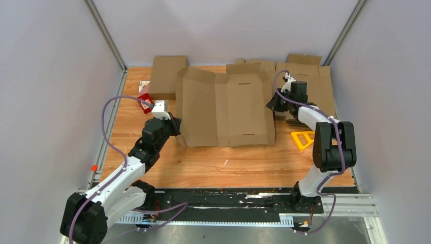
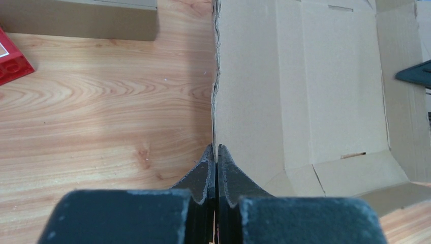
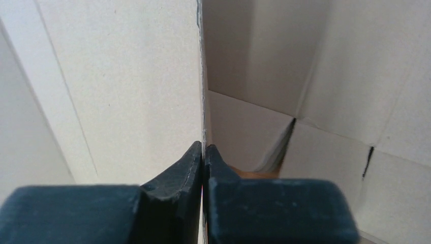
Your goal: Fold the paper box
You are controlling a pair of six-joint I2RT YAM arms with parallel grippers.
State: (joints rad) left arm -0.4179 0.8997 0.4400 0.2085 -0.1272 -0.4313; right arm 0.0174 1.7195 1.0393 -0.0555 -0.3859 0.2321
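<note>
**Two-handed hold on a part-folded box.** The left pincer (image 2: 215, 152) is clamped on a raw edge of the paper box (image 1: 223, 109), with only the thickness of the card between its fingers. The right pincer (image 3: 203, 150) is likewise closed on a thin card edge, seen end-on in its own wrist view.

Each grip takes one side wall: the left at 9 o'clock of the box, the right at 3 o'clock, towards the far corner. Both walls stand lifted off the table (image 1: 228, 165), and the wide middle panel with its two slots lies between them. Gripping the walls by their edges is probably meant to bend both side creases at once and to stop the sheet sliding.

The box sits at the centre of the table, inner face up, with its far flaps at 12 o'clock.

- **Left arm:** the left arm (image 1: 127, 168) runs from its base at 7 o'clock towards 1 o'clock, low and stretched, with its wrist raised well off the table.
- **Right arm:** the right arm (image 1: 333, 145) rises from 5 o'clock to a high elbow, and its forearm points towards 10 o'clock.

Beyond the box are a flat brown carton (image 1: 167, 76) at 11 o'clock, a red block (image 2: 12, 63) just beside it, a pile of blanks (image 1: 310, 76) at 1 o'clock and a yellow frame (image 1: 303, 138) at 4 o'clock
</note>
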